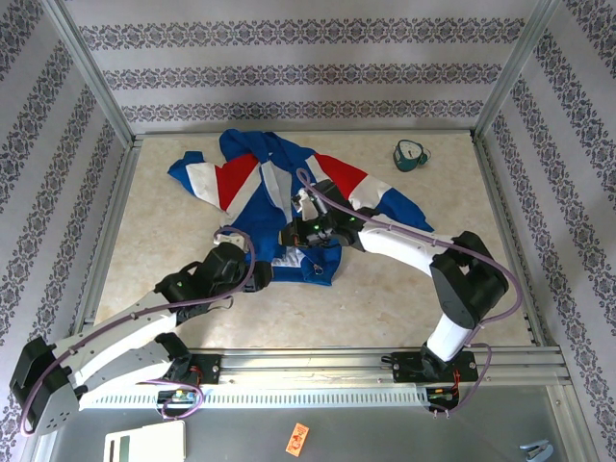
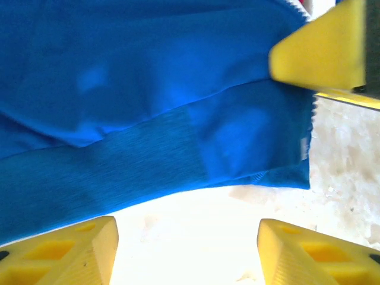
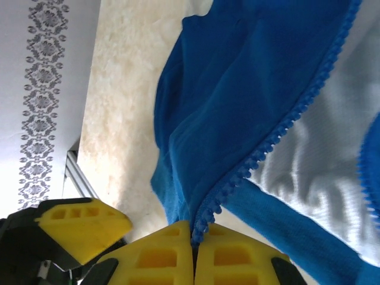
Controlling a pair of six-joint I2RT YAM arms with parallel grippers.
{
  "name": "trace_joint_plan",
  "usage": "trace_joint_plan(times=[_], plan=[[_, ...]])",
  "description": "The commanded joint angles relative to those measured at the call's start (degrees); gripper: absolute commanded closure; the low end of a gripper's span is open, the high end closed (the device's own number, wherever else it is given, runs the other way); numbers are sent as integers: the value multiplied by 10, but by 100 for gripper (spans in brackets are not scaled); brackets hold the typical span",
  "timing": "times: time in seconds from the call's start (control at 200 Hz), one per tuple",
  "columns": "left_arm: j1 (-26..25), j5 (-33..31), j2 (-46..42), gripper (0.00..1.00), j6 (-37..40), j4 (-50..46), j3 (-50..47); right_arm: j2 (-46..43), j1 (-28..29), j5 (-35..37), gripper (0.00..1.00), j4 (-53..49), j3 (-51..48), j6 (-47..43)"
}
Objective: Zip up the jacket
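The jacket (image 1: 252, 189) lies spread on the table, blue with red and white panels, its front open near the hem. My right gripper (image 1: 305, 237) holds up its lower front. In the right wrist view that gripper (image 3: 193, 244) is shut on the blue zipper edge (image 3: 285, 126), with white lining (image 3: 320, 160) to the right. My left gripper (image 1: 257, 276) sits at the hem's left corner. Its yellow fingers (image 2: 77, 249) stand open over bare table, just short of the blue hem (image 2: 148, 154). A yellow finger of the right gripper (image 2: 320, 53) shows at the top right.
A teal cup-like object (image 1: 411, 154) stands at the back right of the table. Metal rails (image 1: 385, 358) frame the table, with patterned walls behind. Bare tabletop (image 1: 385, 298) lies in front of the jacket.
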Motion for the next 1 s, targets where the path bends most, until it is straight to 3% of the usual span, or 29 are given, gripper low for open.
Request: trace_joint_plan(times=[0.0, 0.19, 0.39, 0.615, 0.874, 0.994], plan=[[4, -53, -2, 36, 8, -57, 35, -28, -8, 17, 100, -23, -19, -30], [4, -52, 8, 30, -37, -54, 49, -44, -16, 21, 100, -32, -33, -42], [4, 5, 9, 30, 3, 27, 24, -44, -16, 14, 100, -28, -34, -37], [4, 99, 48, 42, 10, 119, 6, -43, -16, 2, 100, -12, -40, -24], [22, 152, 59, 55, -33, 188, -16, -40, -16, -23, 100, 16, -47, -5], [38, 182, 59, 55, -48, 222, -30, -41, -16, -32, 100, 24, -51, -3]])
